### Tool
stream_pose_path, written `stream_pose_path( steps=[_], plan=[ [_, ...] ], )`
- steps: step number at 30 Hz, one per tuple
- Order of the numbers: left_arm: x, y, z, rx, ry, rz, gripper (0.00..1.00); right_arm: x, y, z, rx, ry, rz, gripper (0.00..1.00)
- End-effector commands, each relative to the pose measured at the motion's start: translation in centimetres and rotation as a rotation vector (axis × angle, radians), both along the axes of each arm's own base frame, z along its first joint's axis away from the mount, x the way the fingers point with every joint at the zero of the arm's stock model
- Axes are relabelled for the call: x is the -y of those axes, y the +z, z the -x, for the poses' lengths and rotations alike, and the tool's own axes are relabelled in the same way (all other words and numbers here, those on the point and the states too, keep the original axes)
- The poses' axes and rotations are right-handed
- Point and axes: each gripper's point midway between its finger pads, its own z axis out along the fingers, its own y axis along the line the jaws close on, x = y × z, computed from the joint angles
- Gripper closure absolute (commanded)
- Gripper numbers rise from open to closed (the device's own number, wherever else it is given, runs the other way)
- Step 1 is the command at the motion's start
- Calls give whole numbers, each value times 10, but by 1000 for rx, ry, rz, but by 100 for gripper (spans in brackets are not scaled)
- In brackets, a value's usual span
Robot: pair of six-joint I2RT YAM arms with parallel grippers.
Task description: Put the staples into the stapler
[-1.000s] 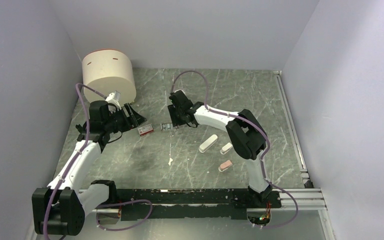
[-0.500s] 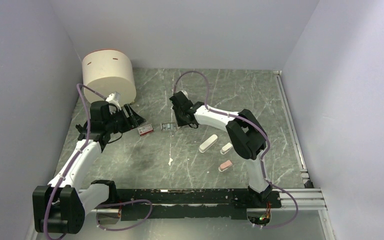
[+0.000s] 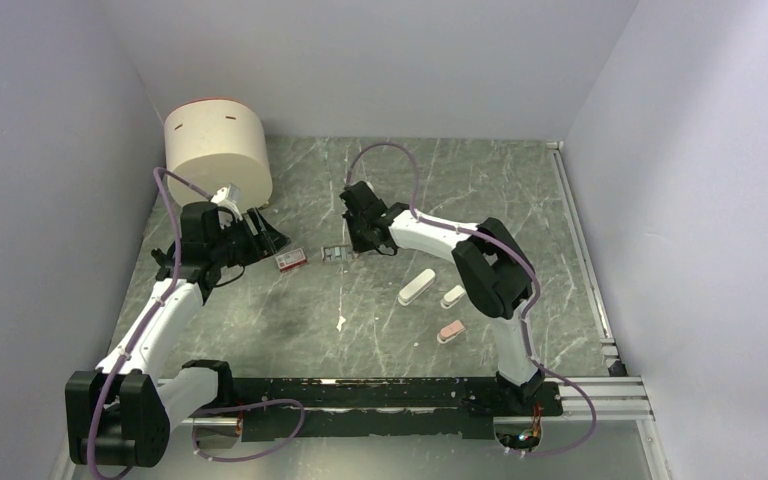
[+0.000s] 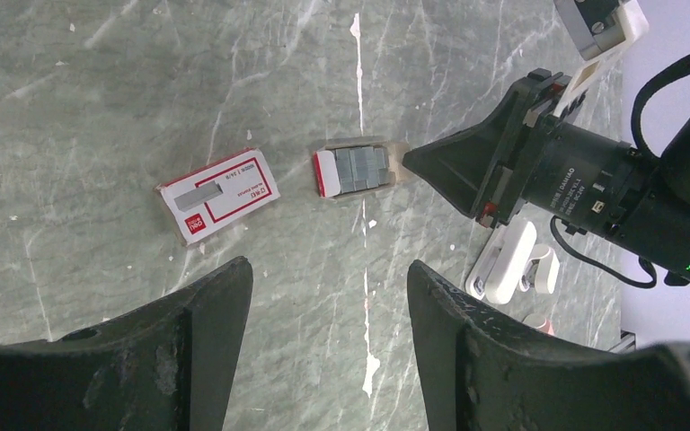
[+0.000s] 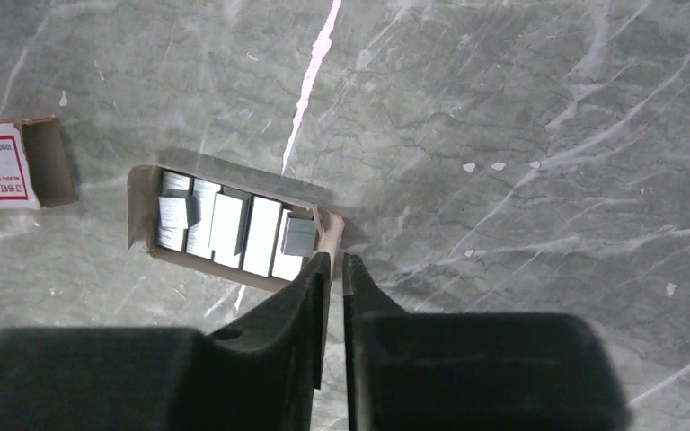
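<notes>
Nearest the table's (image 3: pixel 380 335) front edge, right of centre, lay a pink stubby piece (image 3: pixel 450 331). Just beyond it was a short white stubby piece (image 3: pixel 453 296). The stapler (image 3: pixel 416 287) rested flat beside that, to its left, a slim white bar lying at a slant, apart from both arms and untouched.

Farther in, about midway between the front and back edges, lay the red-and-white box sleeve (image 4: pixel 218 193), label up, left of centre. Just to its right, and not touching it, sat the open cardboard tray (image 5: pixel 139 211). The staples (image 5: pixel 234 224) filled it as several grey blocks packed side by side, one or two sitting slightly crooked.

The left gripper (image 4: pixel 328 274) hung above the table on the left side, its jaws spread wide with nothing between them. From its wrist camera, the sleeve and the tray both showed beyond the gap.

The right gripper (image 5: pixel 336 259) reached in from the right and met the tray at its end flap. Its jaws were drawn almost together, with only a thin slit between the tips, right at the cardboard edge. Whether the flap was pinched in that slit, I could not tell. No staples were in its grasp.

In the far left corner stood a large cream cylinder (image 3: pixel 217 150), against the side wall.
</notes>
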Motion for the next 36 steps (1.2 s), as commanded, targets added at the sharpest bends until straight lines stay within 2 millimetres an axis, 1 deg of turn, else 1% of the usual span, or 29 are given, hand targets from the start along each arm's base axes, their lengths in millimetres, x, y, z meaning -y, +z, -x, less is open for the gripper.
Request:
stream_pose_path(
  steps=[1, 3, 6, 12, 18, 24, 29, 32, 33, 35, 36],
  plan=[
    [-1, -5, 3, -16, 5, -7, 32, -4, -4, -7, -13, -11, -34, 92],
    [-1, -5, 3, -16, 5, -7, 32, -3, -6, -7, -20, -18, -32, 96],
    [-1, -6, 3, -19, 5, -8, 32, -2, -9, -7, -26, -25, -29, 98],
    [0, -8, 4, -25, 4, -7, 32, -2, -14, -8, -43, -36, -30, 90],
    [-1, -9, 3, -29, 5, -8, 32, -8, -14, -10, -52, -26, -65, 89],
    [0, -9, 3, -32, 4, -9, 32, -10, -15, -12, -68, -35, -84, 79],
    [-1, -10, 3, -36, 5, -11, 32, -11, -16, -12, -78, -37, -91, 78],
    [-1, -11, 3, -38, 5, -10, 32, -12, -16, -12, -79, -34, -108, 86],
    [-1, -11, 3, -39, 4, -9, 32, -15, -16, -10, -95, -24, -126, 90],
    [0, -11, 3, -38, 3, -8, 32, -16, -16, -11, -98, -35, -139, 98],
    [0, -11, 3, -38, 2, -8, 32, -16, -16, -12, -96, -44, -145, 100]
  ],
)
